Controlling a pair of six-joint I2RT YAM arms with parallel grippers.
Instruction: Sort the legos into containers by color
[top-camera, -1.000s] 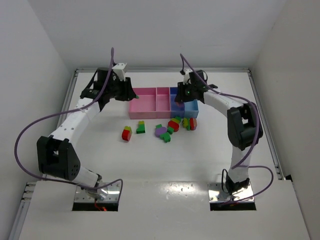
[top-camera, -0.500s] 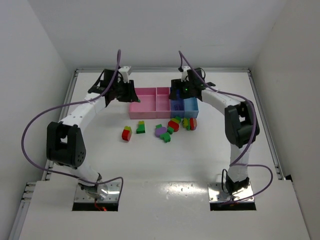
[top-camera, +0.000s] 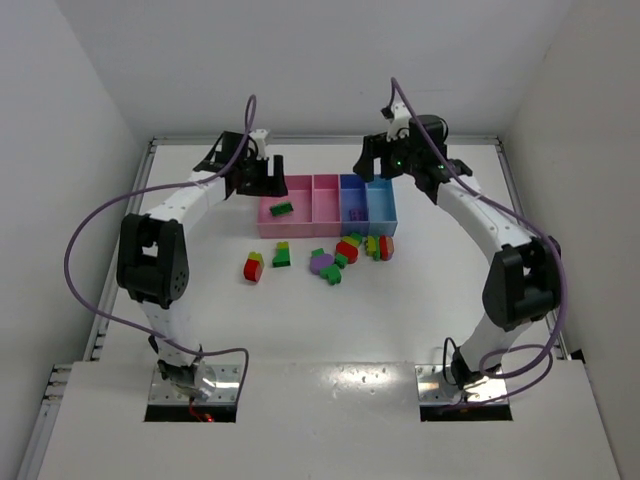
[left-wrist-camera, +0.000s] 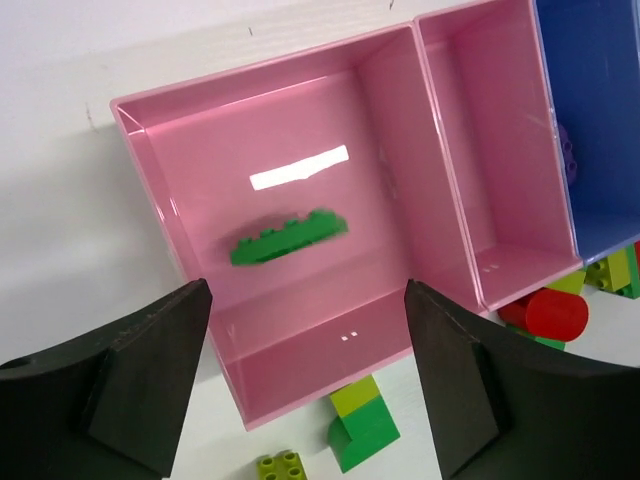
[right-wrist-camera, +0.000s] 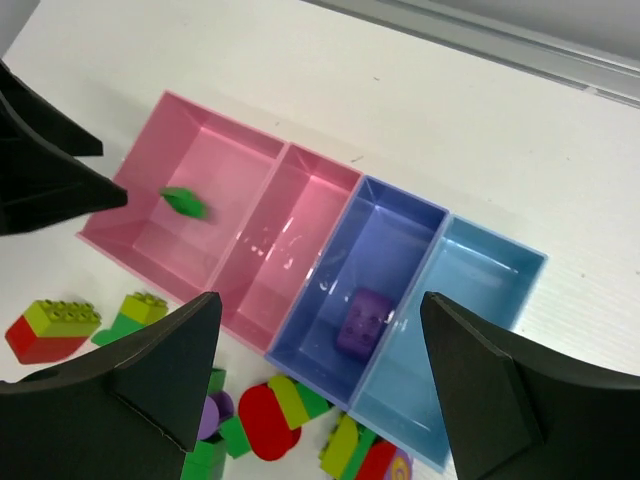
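**Left and right wrist views, with overhead.** We see the left gripper (left-wrist-camera: 307, 330) released, its fingers spread wide above the wide pink bin (left-wrist-camera: 165, 200) and holding nothing. A flat green lego (left-wrist-camera: 288, 237) is inside that bin, slightly blurred. Its long axis runs across the bin's width, the right end tipped a little toward the far wall. The right gripper (right-wrist-camera: 320, 310) is likewise released and empty, over the row of containers. A purple lego (right-wrist-camera: 362, 318) sits in the blue-violet bin (right-wrist-camera: 395, 250). The other legos (top-camera: 345, 252) lie on the bench (top-camera: 430, 300), near the front of the bins.
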